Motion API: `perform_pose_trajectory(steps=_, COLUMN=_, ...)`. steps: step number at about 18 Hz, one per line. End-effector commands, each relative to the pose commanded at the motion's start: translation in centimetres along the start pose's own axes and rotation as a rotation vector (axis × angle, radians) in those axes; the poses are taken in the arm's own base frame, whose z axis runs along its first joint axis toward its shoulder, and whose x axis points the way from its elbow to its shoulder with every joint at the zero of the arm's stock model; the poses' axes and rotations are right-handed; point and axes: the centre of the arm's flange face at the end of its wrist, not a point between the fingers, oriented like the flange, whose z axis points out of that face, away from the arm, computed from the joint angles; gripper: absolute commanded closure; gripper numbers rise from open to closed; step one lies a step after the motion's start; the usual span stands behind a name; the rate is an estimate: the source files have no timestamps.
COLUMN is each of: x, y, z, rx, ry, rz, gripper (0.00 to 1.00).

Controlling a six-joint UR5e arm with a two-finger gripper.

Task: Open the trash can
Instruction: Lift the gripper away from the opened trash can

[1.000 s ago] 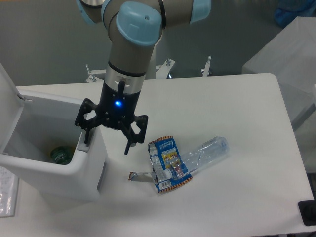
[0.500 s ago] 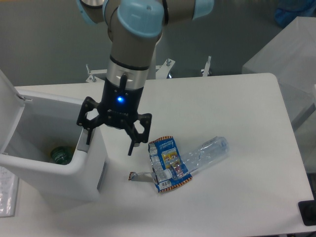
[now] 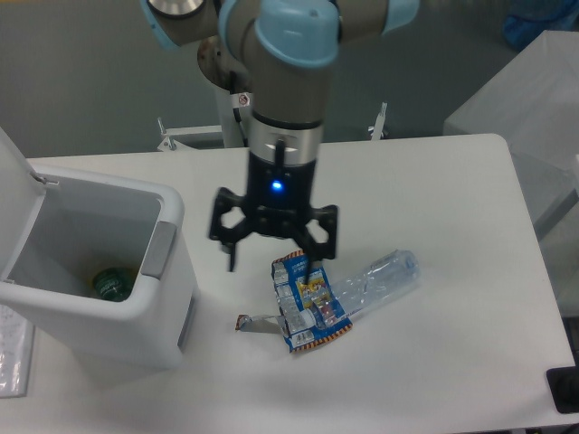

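Observation:
The white boxy trash can (image 3: 136, 316) stands at the table's left with its lid (image 3: 16, 194) swung up and back. Its inside shows, with a green item (image 3: 112, 282) at the bottom. A grey push-button (image 3: 156, 250) sits on its right rim. My black gripper (image 3: 274, 262) hangs open and empty to the right of the can, apart from it, high above the upper edge of a blue snack wrapper (image 3: 308, 300).
A crushed clear plastic bottle (image 3: 382, 280) lies right of the wrapper. A small silvery scrap (image 3: 255, 323) lies left of it. A grey cabinet (image 3: 534, 108) stands at the far right. A dark object (image 3: 564, 391) sits at the lower right corner.
My gripper has moved right, away from the trash can's right rim, to over the wrapper. The can stays open.

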Motion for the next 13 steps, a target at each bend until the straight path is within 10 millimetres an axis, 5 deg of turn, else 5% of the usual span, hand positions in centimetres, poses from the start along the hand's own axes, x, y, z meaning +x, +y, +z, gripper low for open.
perform_pose_trajectory(steps=5, x=-2.9, y=1.9, z=3.6, rx=-0.155, ry=-0.059, rz=0.113, gripper=0.0)
perform_pose_trajectory(steps=9, x=-7.4, y=6.4, z=7.7, rx=-0.24, ry=0.016, rz=0.133, gripper=0.0)
perform_pose_trajectory(steps=13, x=-8.0, y=6.7, z=7.8, rx=-0.247, ry=0.023, rz=0.158, gripper=0.0)
